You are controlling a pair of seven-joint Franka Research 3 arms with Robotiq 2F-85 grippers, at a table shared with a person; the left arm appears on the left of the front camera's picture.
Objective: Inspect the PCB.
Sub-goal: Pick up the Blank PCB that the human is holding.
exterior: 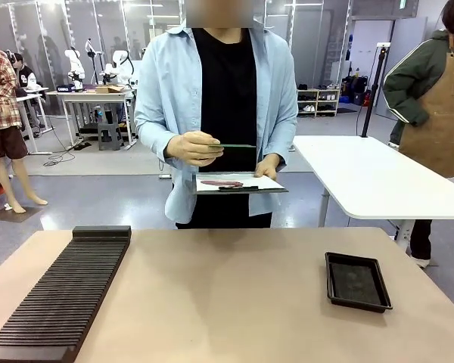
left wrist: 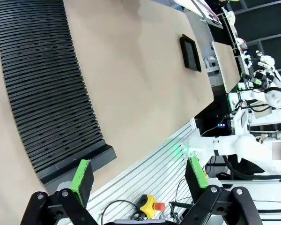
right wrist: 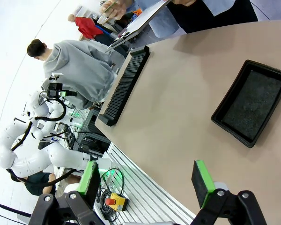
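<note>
I see the PCB (exterior: 237,146) off the table (exterior: 227,302), in the air past its far edge, edge-on to me and roughly level. The person's hand (exterior: 193,148) is closed on one end of it, pinching it. The other hand (exterior: 268,166) grips a clipboard (exterior: 238,184) just below the PCB, also beyond the table's far edge. On the table there is a black tray (exterior: 357,281) toward its right side and a slotted black rack (exterior: 60,295) along its left side. The left gripper (left wrist: 139,169) hangs over the table's near edge by the rack's end, jaws wide apart, nothing between them. The right gripper (right wrist: 145,176) is over the table's near edge, pads spread, empty.
</note>
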